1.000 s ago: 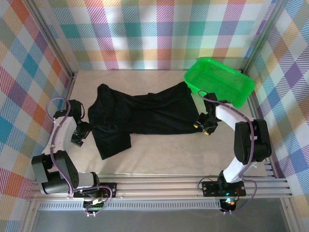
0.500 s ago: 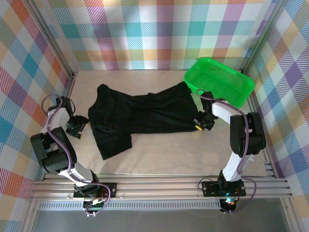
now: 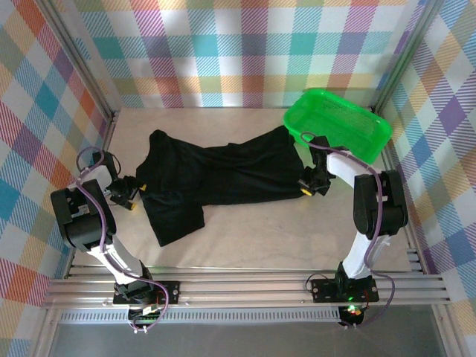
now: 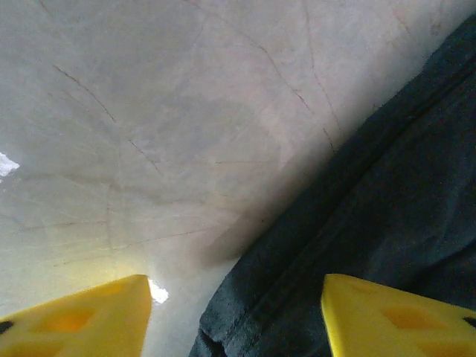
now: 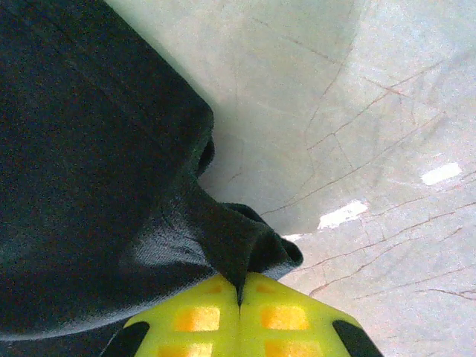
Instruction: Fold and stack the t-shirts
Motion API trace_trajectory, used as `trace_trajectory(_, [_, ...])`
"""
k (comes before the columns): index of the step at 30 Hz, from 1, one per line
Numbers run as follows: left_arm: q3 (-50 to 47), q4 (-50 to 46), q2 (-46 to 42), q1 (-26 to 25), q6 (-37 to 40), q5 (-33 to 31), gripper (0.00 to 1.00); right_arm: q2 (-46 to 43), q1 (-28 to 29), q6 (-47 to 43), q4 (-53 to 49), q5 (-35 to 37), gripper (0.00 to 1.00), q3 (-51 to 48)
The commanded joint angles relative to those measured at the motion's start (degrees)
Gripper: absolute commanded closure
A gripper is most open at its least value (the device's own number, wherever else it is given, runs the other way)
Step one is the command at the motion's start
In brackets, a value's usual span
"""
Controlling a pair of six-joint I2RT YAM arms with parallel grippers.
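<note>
1. The black t-shirt (image 3: 216, 178) lies spread out on the pale table (image 3: 260, 230), near the middle, stretched from left to right. Its cloth is soft and matte with long wrinkles, and at the left one part reaches toward the near edge like a flap.
2. The right end of the t-shirt comes just beside the green basket (image 3: 338, 123). The basket is plastic with mesh walls and rounded corners, and it stands in the far right corner.
3. The right gripper (image 3: 311, 186) sits at the right edge of the t-shirt. In the right wrist view its two yellow pads (image 5: 282, 320) are pressed together with no gap. They pinch a small peak of the black cloth, which is pulled up into tight folds there.
4. The left gripper (image 3: 128, 195) is at the left edge of the t-shirt. In the left wrist view its yellow fingers (image 4: 82, 316) stand wide apart, and the thick stitched hem lies between them. It is perhaps just above the cloth, but I cannot tell whether it touches.
5. The table is smooth and a little glossy, like stone, with thin dark veins and small bright reflections.
6. The walls (image 3: 223, 52) around the table carry a checked pattern in many colours.
</note>
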Motion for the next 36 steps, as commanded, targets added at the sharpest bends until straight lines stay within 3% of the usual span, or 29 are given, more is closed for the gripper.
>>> trace_trajectory(1, [-1.51, 0.46, 1.06, -1.54, -0.37, 1.56, 0.45, 0.68, -0.2, -0.8, -1.86, -0.39, 1.0, 1.97])
trace_trajectory(6, [-6.03, 1.69, -2.16, -3.1, -2.05, 1.71, 0.49, 1.0, -0.19, -0.95, -1.2, -0.8, 1.0, 2.32])
trace_trajectory(7, [-6.69, 2.78, -2.03, -3.22, -2.72, 2.22, 0.55, 1.15, -0.11, -1.64, -0.56, -1.24, 1.0, 2.56])
trace_trajectory(10, [-7.43, 5.78, -1.42, -3.91, -5.37, 3.81, 0.96, 3.05, 1.41, -7.28, 0.57, -1.88, 1.0, 7.23])
trace_trajectory(11, [-7.29, 5.69, -1.97, -4.14, -6.25, 3.26, 1.0, 4.36, 2.7, -10.58, -0.02, -0.98, 1.0, 10.85])
trace_trajectory(15, [-7.31, 4.75, -4.83, -6.23, -9.32, 0.71, 1.0, 12.82, 6.43, -18.27, -5.43, 3.3, 1.0, 27.47])
trace_trajectory(20, [-7.6, 4.86, -7.94, -7.35, -11.99, 1.44, 1.0, 27.33, 6.39, -20.4, -10.15, 9.32, 1.0, 48.48])
trace_trajectory(26, [-7.16, 3.38, -11.49, -9.85, -13.61, 2.18, 1.0, 38.79, 4.65, -21.06, -12.14, 13.13, 1.0, 66.68])
trace_trajectory(30, [-7.79, 2.02, -13.93, -11.65, -13.76, 1.92, 1.0, 41.27, 0.56, -18.48, -13.79, 14.22, 1.0, 71.3])
trace_trajectory(36, [-8.69, 1.3, -16.21, -12.29, -13.39, 2.51, 1.0, 39.03, -3.7, -17.75, -13.36, 13.35, 1.0, 69.35])
